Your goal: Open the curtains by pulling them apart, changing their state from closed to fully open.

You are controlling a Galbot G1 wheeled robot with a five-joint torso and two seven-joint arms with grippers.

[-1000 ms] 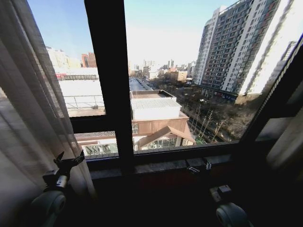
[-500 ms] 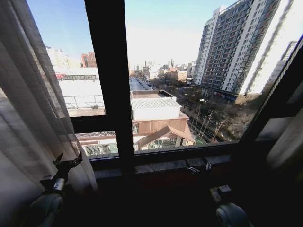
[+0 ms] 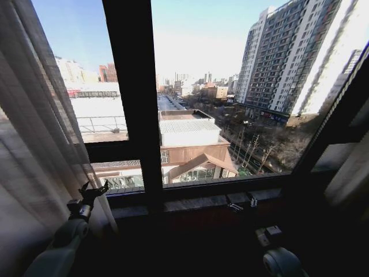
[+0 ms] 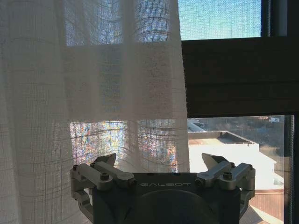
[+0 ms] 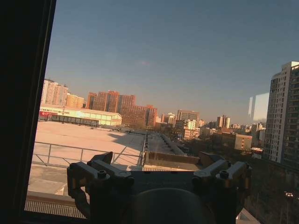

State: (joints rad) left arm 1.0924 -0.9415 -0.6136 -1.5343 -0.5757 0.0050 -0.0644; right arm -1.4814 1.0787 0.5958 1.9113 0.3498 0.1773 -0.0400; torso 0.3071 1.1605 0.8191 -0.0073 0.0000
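Observation:
The sheer white curtain (image 3: 34,150) hangs gathered at the far left of the window, its folds reaching down past my left gripper (image 3: 95,191). That gripper is open and sits at the curtain's inner edge, just above the sill line. In the left wrist view the curtain (image 4: 93,93) hangs ahead of the open gripper (image 4: 159,161), its hem edge running down between the two fingers, with nothing clamped. More pale fabric (image 3: 350,170) shows at the far right edge. My right gripper (image 3: 266,234) is low on the right, and the right wrist view shows this gripper (image 5: 161,163) open, facing bare glass.
A thick dark window mullion (image 3: 135,98) stands left of centre, crossed by a horizontal bar. The stone sill (image 3: 196,203) runs beneath the glass. Rooftops and tall buildings lie outside. The area below the sill is in deep shadow.
My left gripper has shifted a little to the right and downward along the curtain's edge. The right arm has stayed still.

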